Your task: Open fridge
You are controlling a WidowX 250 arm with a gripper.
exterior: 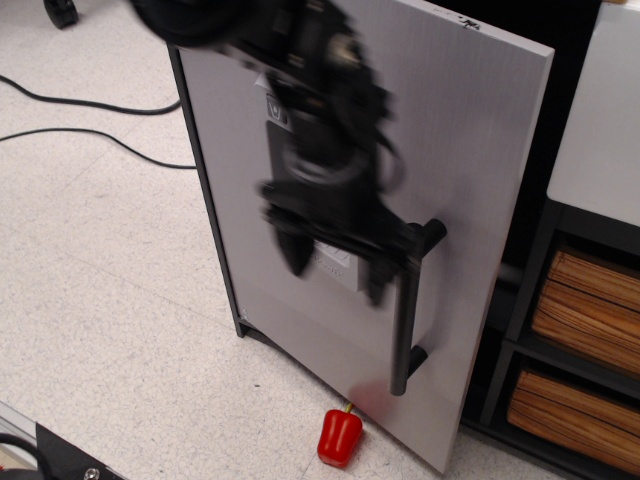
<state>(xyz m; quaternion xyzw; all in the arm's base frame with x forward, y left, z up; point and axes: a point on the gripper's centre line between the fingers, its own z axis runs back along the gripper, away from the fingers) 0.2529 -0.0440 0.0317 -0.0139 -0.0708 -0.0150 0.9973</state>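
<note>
The fridge's brushed-grey door [470, 130] stands partly swung out, with the dark interior [548, 170] showing along its right edge. The vertical black bar handle [404, 318] is free. My gripper [335, 270] is motion-blurred and sits just left of the handle, in front of the door. Its two fingers [296, 252] are spread apart and hold nothing. The arm covers most of the grey dispenser panel [275, 110]; only its upper left corner and a strip of its lower part between the fingers show.
A red toy pepper [339, 436] lies on the floor below the door's lower edge. A white-topped unit [600, 120] with wooden drawers [585, 300] stands to the right. Black cables [80, 105] cross the floor at the left.
</note>
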